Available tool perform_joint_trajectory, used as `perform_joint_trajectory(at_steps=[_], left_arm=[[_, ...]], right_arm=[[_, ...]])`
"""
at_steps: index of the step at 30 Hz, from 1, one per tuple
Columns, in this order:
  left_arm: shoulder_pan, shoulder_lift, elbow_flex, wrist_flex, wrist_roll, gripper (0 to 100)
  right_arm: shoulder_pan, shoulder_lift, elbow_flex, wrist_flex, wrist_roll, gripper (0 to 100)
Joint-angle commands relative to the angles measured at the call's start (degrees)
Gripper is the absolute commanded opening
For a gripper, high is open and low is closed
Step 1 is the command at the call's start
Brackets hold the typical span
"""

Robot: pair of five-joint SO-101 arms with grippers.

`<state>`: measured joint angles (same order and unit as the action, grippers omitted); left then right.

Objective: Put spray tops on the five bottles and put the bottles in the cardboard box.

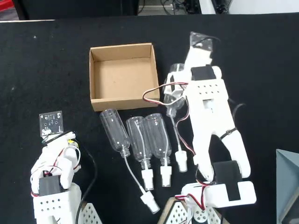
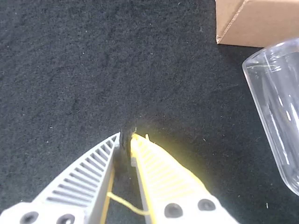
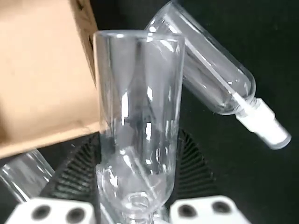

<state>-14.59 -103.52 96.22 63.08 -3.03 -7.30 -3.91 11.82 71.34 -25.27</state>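
The open cardboard box (image 1: pixel 121 74) (image 3: pixel 42 74) (image 2: pixel 257 21) stands at the table's middle. My right gripper (image 1: pixel 174 95) (image 3: pixel 135 205) is shut on a clear bottle (image 1: pixel 171 99) (image 3: pixel 138 116) just right of the box. A thin tube runs from that bottle's neck to a white spray top (image 1: pixel 181 161) on the table. Behind it lies another bottle (image 1: pixel 176 70) (image 3: pixel 210 79) with a white top (image 3: pixel 264 123) on it. Three bottles (image 1: pixel 138 137) lie below the box, with white tops (image 1: pixel 147 179) at or near their necks. My left gripper (image 1: pixel 70 138) (image 2: pixel 125 138) rests shut at the lower left with nothing in it.
The leftmost lying bottle (image 1: pixel 116 130) (image 2: pixel 275 107) has its top (image 1: pixel 149 201) drawn out on a long tube. A grey object (image 1: pixel 287 186) sits at the right edge. Black cloth stretches free to the left of the box.
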Motion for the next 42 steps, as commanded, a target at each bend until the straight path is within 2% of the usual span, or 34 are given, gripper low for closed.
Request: perform_joint_trajectory(at_steps=[1,6,10,20,26,35,42], left_arm=[[-0.7,-0.4,1.3,-1.1,0.2,3],[-0.7,-0.4,1.3,-1.1,0.2,3],[-0.7,-0.4,1.3,-1.1,0.2,3],[-0.7,-0.4,1.3,-1.2,0.2,3],[-0.7,-0.4,1.3,-1.2,0.2,3],[-0.7,-0.4,1.3,-1.3,0.2,3],[-0.7,-0.4,1.3,-1.3,0.2,3]], right_arm=[[2.9,-0.9,-4.1,0.2,-6.6,1.2],[3.2,-0.9,-4.1,-0.5,-17.0,1.2],[3.2,-0.9,-4.1,-1.1,-21.5,1.2],[5.4,-1.4,-4.0,2.8,-22.3,1.2],[10.2,-5.2,-3.6,7.7,-30.8,1.1],[14.9,-6.0,-3.6,17.8,-31.6,1.1],[17.8,-6.0,1.0,18.4,-32.6,1.1]])
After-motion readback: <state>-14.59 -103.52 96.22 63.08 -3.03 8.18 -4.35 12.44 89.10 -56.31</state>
